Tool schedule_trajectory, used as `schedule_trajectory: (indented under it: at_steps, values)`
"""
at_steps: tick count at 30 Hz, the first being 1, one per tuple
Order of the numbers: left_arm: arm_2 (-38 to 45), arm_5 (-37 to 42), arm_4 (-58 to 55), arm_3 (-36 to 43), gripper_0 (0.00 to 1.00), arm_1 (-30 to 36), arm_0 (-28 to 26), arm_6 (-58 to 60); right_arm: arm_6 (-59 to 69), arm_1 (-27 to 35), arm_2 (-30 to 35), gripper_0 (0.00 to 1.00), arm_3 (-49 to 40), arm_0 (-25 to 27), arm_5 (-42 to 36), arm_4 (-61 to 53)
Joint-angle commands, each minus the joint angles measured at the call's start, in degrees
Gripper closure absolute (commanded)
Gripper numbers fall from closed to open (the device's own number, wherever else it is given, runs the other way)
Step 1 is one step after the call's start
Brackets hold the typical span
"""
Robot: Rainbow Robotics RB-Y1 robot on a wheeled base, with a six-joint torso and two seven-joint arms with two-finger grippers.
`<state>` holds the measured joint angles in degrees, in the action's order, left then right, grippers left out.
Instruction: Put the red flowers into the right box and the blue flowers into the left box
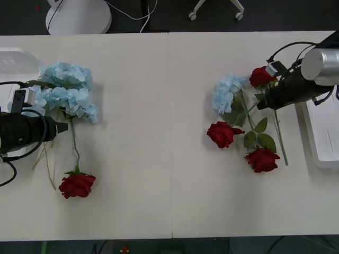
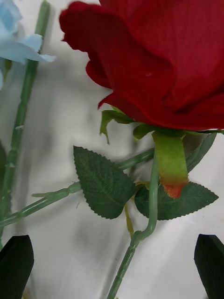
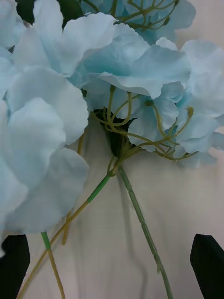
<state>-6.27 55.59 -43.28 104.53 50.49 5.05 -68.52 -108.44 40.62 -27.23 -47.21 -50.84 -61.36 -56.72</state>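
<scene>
On the table's left lies a bunch of blue flowers (image 1: 66, 92), with one red rose (image 1: 77, 185) nearer the front. My left gripper (image 1: 64, 127) is low beside that bunch; its wrist view shows it open (image 3: 112, 268), with blue petals (image 3: 93, 70) and thin stems just ahead of the black fingertips. On the right lie several red flowers (image 1: 223, 133) and another blue cluster (image 1: 228, 93). My right gripper (image 1: 260, 103) is open (image 2: 112, 268) just below a red rose head (image 2: 158, 56), whose stem (image 2: 140, 233) runs between the fingers. The left box (image 1: 11, 59) is at the far left edge and the right box (image 1: 322, 135) at the far right.
A seam runs down the middle of the white table (image 1: 168, 132). Bare table lies between the two flower groups and along the front. Beyond the far edge stand a white round base (image 1: 78, 17) and a chair's castors (image 1: 214, 11) on dark floor.
</scene>
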Motion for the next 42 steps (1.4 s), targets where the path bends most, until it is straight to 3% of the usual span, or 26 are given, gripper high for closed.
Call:
schedule_trajectory:
  at_steps: [1,14,15,17,21,24,28,35,42]
  values:
    - [1.5,3.3,3.2,0.1,0.00,2.0,-1.5,-3.6,0.1,-1.9,-0.5,0.00,1.7,-3.0,2.6,1.6]
    - [1.4,9.6,4.8,-2.5,0.00,2.0,-0.8,-8.1,1.0,-4.5,-4.0,0.01,4.5,-3.1,7.9,3.4]
    - [1.4,9.7,4.8,-3.0,0.00,2.0,-0.7,-8.1,1.0,-4.6,-4.0,0.18,4.4,-3.1,7.9,3.4]
    - [1.4,9.7,4.6,-4.0,0.00,2.0,-0.5,-8.2,1.0,-4.8,-4.0,0.41,4.5,-3.1,7.9,3.6]
    - [1.4,9.7,4.8,-5.3,0.00,2.0,0.5,-7.9,1.1,-5.2,-4.0,0.59,4.5,-3.1,7.9,3.8]
    - [1.4,9.6,4.7,-6.6,0.00,1.1,1.8,-7.9,1.4,-5.5,-4.0,0.83,4.5,-3.2,8.0,4.1]
    - [1.4,9.2,5.9,-7.8,0.00,-0.6,3.3,-8.2,1.8,-5.7,-4.0,1.00,4.5,-3.1,8.0,4.2]
    - [1.4,9.0,7.0,-8.2,0.00,-2.4,5.9,-8.8,2.1,-5.0,-3.1,1.00,4.5,-3.9,6.9,3.3]
    - [1.4,9.1,11.6,-8.5,0.00,-6.5,6.5,-10.3,0.4,-0.3,5.3,1.00,4.3,-8.3,-4.5,-1.3]
